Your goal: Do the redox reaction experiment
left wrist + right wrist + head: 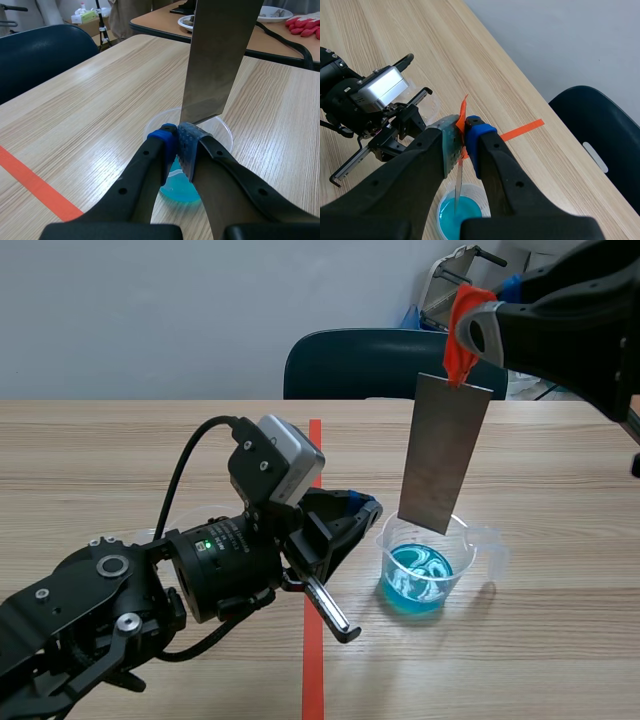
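Left arm (120, 590): black, jointed, lying low over the table, with a pale grey camera block on its wrist. The left gripper (177, 135) has its thick fingers pressed together, one pad blue and one grey and dotted. The tips sit at the near rim of the cup, and I cannot tell whether they touch it.

Right arm (580, 310): black, raised across the upper corner. The right gripper (464, 140) is clamped on the taped top of the metal plate.

Metal plate (440, 455): a flat, thin rectangle of dull grey, faintly streaked. It hangs a little tilted with its lower edge inside the mouth of the cup. Whether it reaches the liquid is not clear.

Cup (466, 562): clear soft plastic, round, with a small lip on the side toward the left gripper. It stands just beside the red line.

Blue liquid (420, 580): shallow and bright turquoise, with pale swirls on its surface.

Orange tape (462, 335): crumpled, wrapped round the top end of the plate.

Surface: the table (560, 640) is light wood-grain laminate, smooth with a soft sheen. An orange-red line (314, 680) runs away across it.

Room: a dark blue moulded chair (350, 365) stands behind the table against a plain pale wall (150, 310). Further off is a second table (280, 47) carrying a white bowl (272, 12), red gloves (302, 22) and a black cable (285, 42).
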Controlling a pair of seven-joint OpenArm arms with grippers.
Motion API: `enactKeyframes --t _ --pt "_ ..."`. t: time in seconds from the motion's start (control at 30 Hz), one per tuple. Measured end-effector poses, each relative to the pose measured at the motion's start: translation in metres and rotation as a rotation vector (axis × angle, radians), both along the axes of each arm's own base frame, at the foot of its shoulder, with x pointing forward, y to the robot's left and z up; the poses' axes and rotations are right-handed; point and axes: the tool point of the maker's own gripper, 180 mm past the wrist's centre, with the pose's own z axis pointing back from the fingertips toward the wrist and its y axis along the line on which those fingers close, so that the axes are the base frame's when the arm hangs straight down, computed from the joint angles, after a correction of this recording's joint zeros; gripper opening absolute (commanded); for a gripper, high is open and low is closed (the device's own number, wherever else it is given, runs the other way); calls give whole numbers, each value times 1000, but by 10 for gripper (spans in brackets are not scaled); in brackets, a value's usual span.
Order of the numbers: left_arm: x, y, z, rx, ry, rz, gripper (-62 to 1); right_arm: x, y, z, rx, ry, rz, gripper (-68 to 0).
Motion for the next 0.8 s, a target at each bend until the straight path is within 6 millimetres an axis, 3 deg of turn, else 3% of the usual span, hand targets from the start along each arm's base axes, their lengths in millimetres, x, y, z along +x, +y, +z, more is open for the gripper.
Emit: enactKeyframes --t 0.33,0.67,0.8 --pt "0 10 4 -25 -22 18 -592 0 0 0 0 0 0 -669" --pt "-16 67 15 36 -62 89 -589 0 0 0 0 0 0 -669" --pt "-29 90 18 62 -69 109 -516 0 0 0 0 0 0 -669"
